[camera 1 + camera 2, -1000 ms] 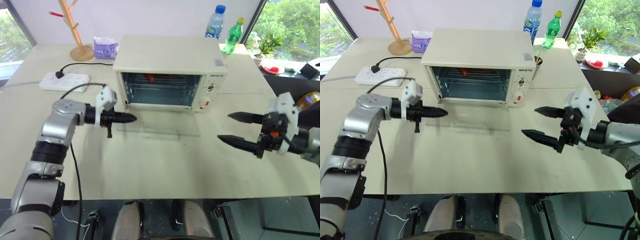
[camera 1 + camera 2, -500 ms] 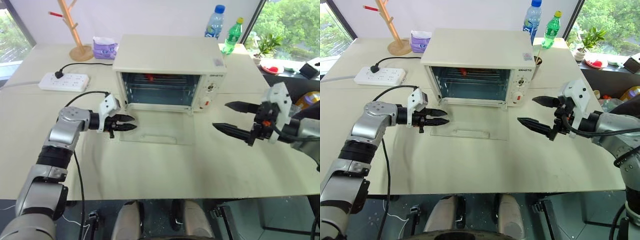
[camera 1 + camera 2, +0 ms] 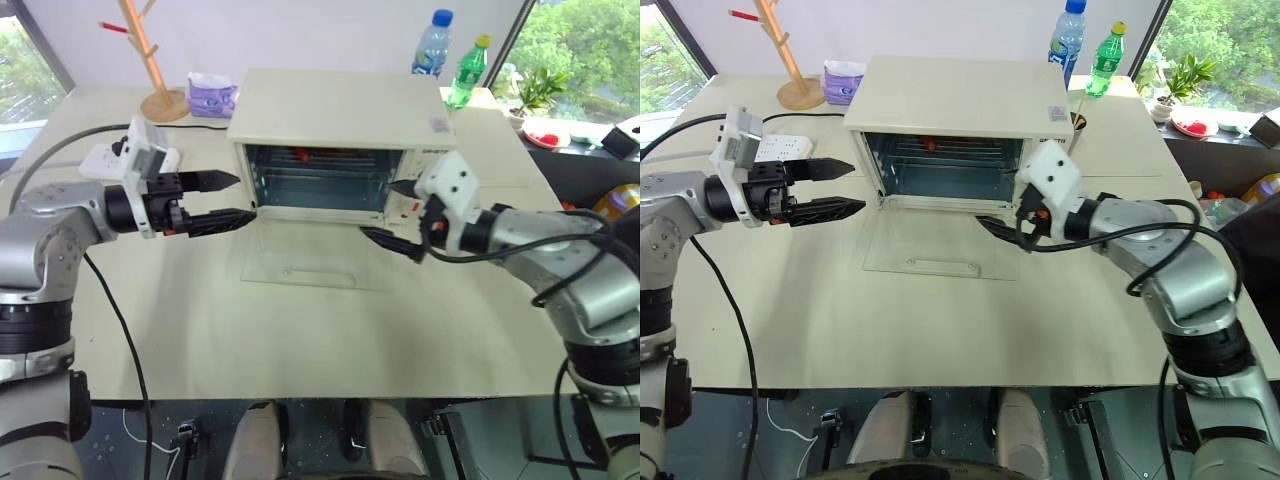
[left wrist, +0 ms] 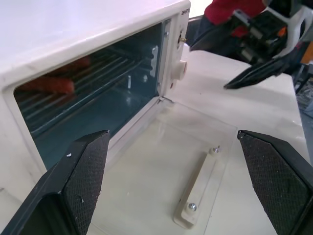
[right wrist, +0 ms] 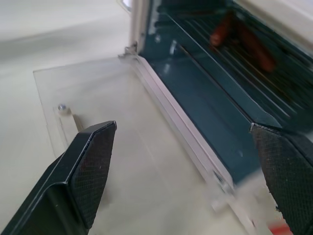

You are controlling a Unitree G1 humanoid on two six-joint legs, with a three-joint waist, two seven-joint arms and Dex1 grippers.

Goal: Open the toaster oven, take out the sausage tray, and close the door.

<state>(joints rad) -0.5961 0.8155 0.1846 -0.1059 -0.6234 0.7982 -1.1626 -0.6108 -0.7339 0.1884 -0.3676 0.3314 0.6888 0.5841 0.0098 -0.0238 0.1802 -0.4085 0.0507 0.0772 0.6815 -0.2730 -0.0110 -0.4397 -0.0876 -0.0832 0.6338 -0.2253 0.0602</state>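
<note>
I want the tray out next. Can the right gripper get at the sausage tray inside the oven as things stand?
Probably yes. The door lies flat open on the table, the right gripper is open at the toaster oven mouth's right side, and nothing stands between it and the sausage tray deep inside.

The left gripper (image 3: 225, 198) hangs just off the left front corner of the toaster oven (image 3: 340, 110), its two black fingers (image 3: 210, 181) spread wide apart and pointing toward the oven's opening, holding nothing. Its silver arm bends in from the left. The right gripper (image 3: 1002, 215) sits at the oven's right front corner, close before the knob panel, fingers equally wide and empty, aimed leftward across the oven's mouth. The right forearm slants in from the right, elbow bent out and low.
</note>
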